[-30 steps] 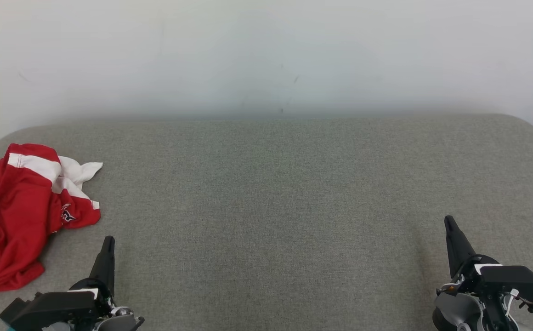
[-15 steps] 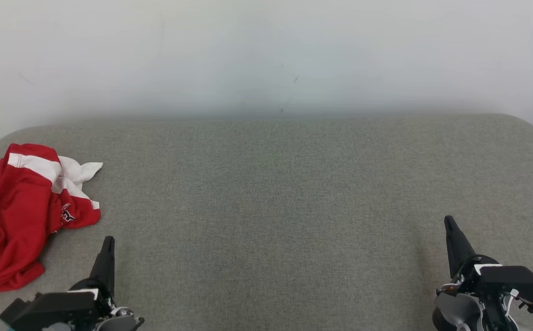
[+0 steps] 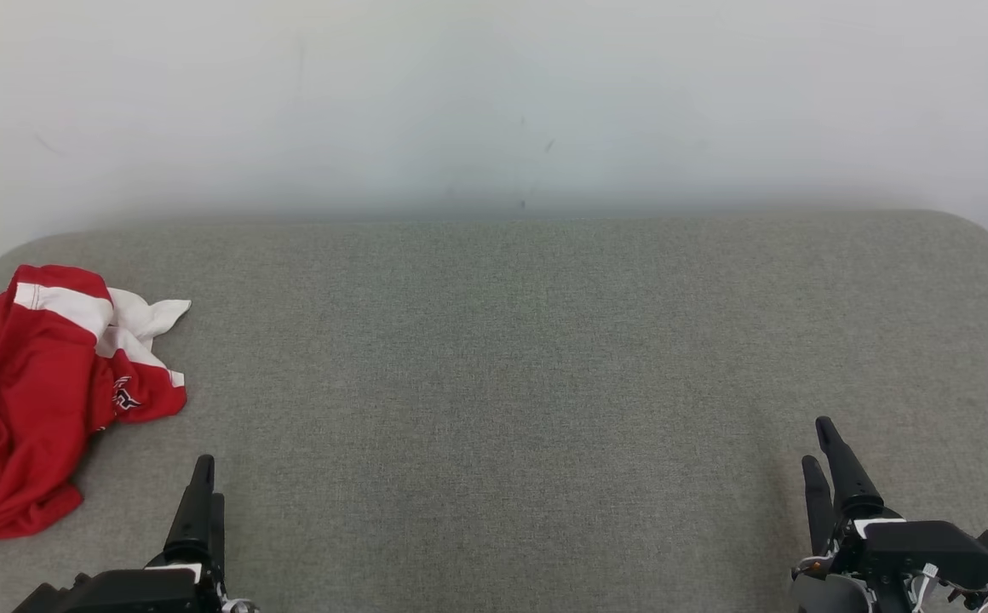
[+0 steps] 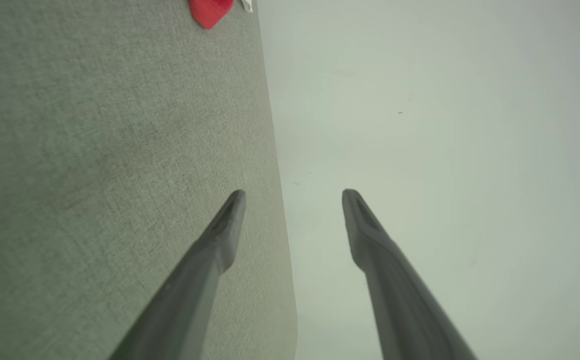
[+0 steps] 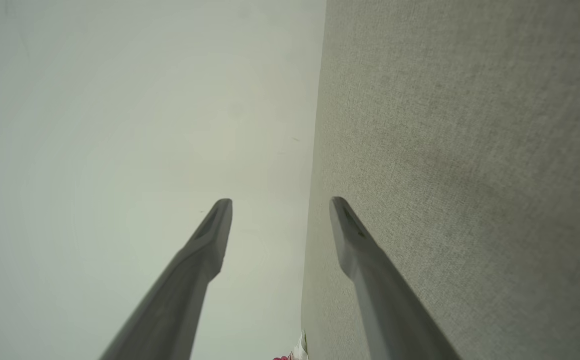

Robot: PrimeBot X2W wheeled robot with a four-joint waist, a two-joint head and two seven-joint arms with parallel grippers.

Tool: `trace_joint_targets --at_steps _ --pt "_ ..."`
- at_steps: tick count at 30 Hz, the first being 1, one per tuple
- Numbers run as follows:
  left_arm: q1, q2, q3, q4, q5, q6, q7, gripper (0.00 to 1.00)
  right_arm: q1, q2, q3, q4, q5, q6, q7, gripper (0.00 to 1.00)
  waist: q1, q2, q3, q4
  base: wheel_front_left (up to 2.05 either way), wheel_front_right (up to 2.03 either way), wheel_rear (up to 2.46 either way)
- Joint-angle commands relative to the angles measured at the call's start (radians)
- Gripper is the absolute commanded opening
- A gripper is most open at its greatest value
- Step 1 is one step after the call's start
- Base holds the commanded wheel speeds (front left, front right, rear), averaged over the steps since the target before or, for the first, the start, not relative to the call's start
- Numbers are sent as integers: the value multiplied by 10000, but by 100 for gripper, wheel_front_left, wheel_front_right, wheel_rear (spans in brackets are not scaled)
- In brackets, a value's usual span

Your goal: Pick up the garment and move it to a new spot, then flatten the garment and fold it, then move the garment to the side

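Observation:
The garment (image 3: 25,400) is a crumpled heap of red cloth with white bands, lying at the far left of the grey fabric surface (image 3: 502,383). My left gripper (image 3: 207,470) hovers near the front edge, to the right of the garment and apart from it, jaws open and empty (image 4: 295,192). A red tip of the garment (image 4: 210,10) shows at the top of the left wrist view. My right gripper (image 3: 816,441) is at the lower right, far from the garment, with its fingers spread and nothing between them (image 5: 281,201). A scrap of the garment (image 5: 295,354) peeks in at the bottom edge of the right wrist view.
A pale wall (image 3: 494,102) rises straight behind the padded surface. The surface's back corners are rounded, and its left edge runs just beyond the garment. Wide bare fabric stretches between the two grippers.
Both grippers have gone from shut to open, and both have drawn back a little toward the bottom edge of the head view. The garment has not moved.

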Motion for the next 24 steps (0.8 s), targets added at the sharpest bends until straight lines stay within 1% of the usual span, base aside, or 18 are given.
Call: trace_joint_targets --at_steps 1,9,22,23,24 --pt "-65 43 -28 -225 268 -15 -119 100 -155 -49 54 -223 -251 35 -111 100 0 0 3 1 0 0 0" --pt "10 55 -105 -434 1619 101 -472 100 -153 -56 195 -254 -1396 39 -483 100 0 0 30 5 0 0 0" --pt "117 72 -596 -820 4516 387 -986 100 -171 -68 501 -231 -3486 46 -1016 100 0 0 78 26 0 0 0" --pt "117 72 -596 -820 4516 387 -986 100 -171 -68 501 -231 -3486 46 -1016 100 0 0 78 26 0 0 0" --pt "124 74 -652 -815 4798 398 -1023 100 -173 -69 505 -226 -3696 46 -1053 100 0 0 79 27 0 0 0"
